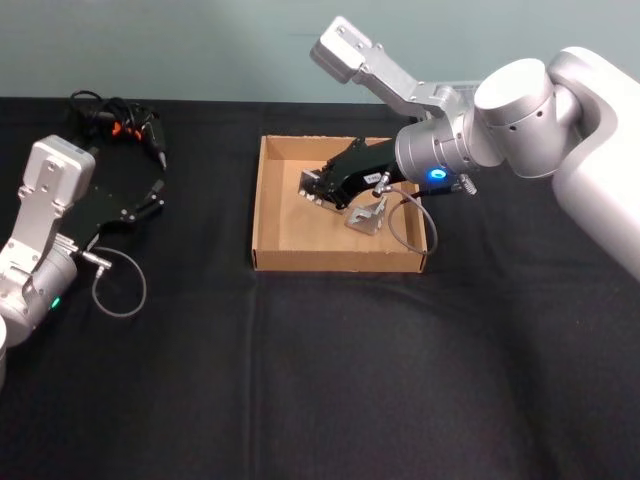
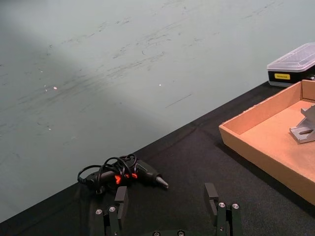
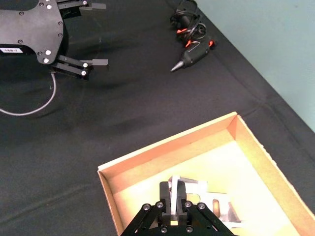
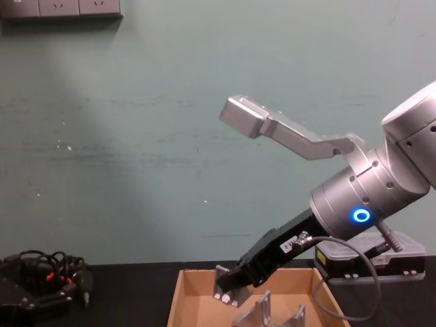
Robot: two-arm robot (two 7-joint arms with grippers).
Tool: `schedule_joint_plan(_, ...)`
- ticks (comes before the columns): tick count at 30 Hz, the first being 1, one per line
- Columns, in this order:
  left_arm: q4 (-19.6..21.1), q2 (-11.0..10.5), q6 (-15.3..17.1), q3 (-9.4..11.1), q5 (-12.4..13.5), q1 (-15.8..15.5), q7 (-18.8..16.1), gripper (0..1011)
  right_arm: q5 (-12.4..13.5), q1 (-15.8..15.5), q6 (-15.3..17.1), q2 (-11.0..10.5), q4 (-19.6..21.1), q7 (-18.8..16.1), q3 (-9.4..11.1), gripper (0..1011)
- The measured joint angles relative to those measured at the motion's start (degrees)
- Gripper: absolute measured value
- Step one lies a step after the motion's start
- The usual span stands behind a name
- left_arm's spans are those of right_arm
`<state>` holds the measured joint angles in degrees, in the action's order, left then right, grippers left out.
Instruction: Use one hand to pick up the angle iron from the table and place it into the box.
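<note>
My right gripper reaches down into the tan cardboard box on the black table. Its fingers are shut on a silvery angle iron, held just above the box floor near the back left corner. The right wrist view has that piece pinched between the fingertips. Another angle iron lies on the box floor beside the gripper, also seen from the chest. My left gripper rests open at the table's left, away from the box.
A black glue-gun-like tool with coiled cable lies at the back left of the table. A black case with a clear lid stands behind the box on the right. A grey cable loop lies by the left arm.
</note>
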<state>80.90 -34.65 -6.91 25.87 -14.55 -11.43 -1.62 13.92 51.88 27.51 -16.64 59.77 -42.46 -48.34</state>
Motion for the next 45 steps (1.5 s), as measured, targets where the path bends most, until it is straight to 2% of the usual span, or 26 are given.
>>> schedule_joint_plan(11, 0.0, 0.0, 0.0, 0.0, 0.0, 0.0, 0.0, 1011, -0.72, 0.84, 0.32, 2.23, -4.75, -2.5, -0.7, 71)
schedule_joint_plan(33, 0.0, 0.0, 0.0, 0.0, 0.0, 0.0, 0.0, 1011, -4.27, 1.87, -1.52, 6.78, -12.47, -2.84, -1.31, 71)
schedule_joint_plan(45, 0.0, 0.0, 0.0, 0.0, 0.0, 0.0, 0.0, 1011, -4.94, 1.92, -2.06, 7.22, -13.32, -2.69, -1.13, 71)
